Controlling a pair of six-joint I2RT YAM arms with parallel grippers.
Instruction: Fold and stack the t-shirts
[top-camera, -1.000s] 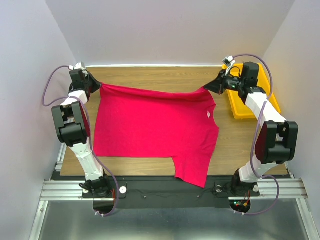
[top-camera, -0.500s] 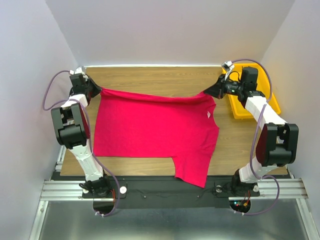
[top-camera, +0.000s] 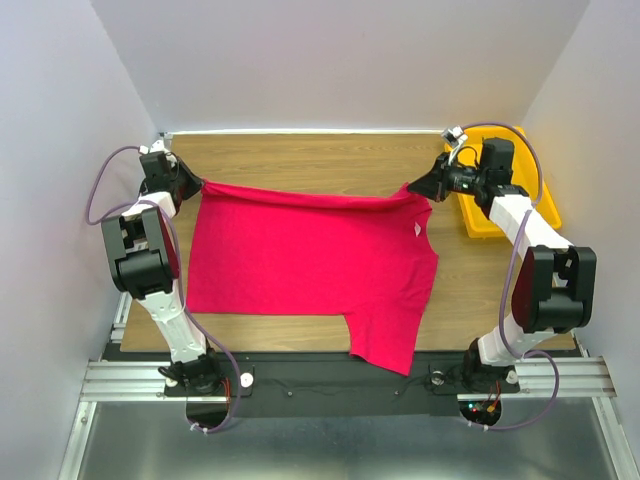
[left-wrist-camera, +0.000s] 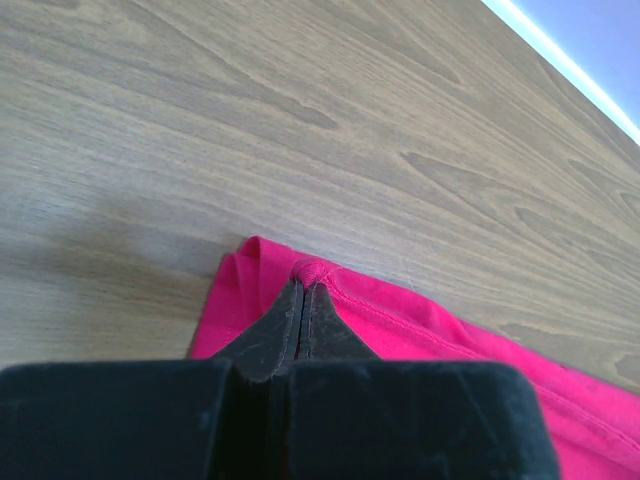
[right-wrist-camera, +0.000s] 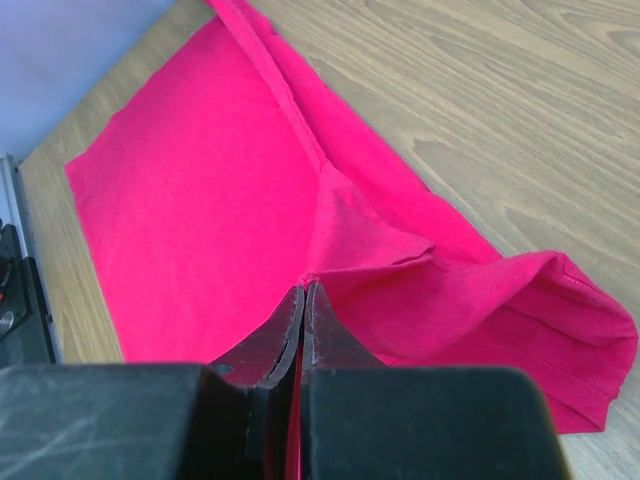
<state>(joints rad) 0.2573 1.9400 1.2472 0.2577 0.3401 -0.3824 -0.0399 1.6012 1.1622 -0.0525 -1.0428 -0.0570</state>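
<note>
Two grips, both on the far edge of the t-shirt (top-camera: 310, 260).

Left gripper (top-camera: 197, 184), upper left of the overhead view: jaws pressed fully together on a small nub of cloth at the hem corner. Its wrist view shows the fabric pinched right at the tips, the rest trailing to lower right over the table (top-camera: 300, 150).

Right gripper (top-camera: 416, 188), upper right, just beside the yellow tray (top-camera: 490, 225): jaws likewise closed tight, with cloth caught between the tips near the far shoulder. The sleeve is bunched in a loose fold just past them.

The far edge runs nearly straight between the two grips. This reads as work on the first fold.

The shirt body lies flat across the centre of the table, neck label toward the right. The near sleeve reaches over the bottom table edge toward the base rail. Judging by the outline, the far side is already folded in.
</note>
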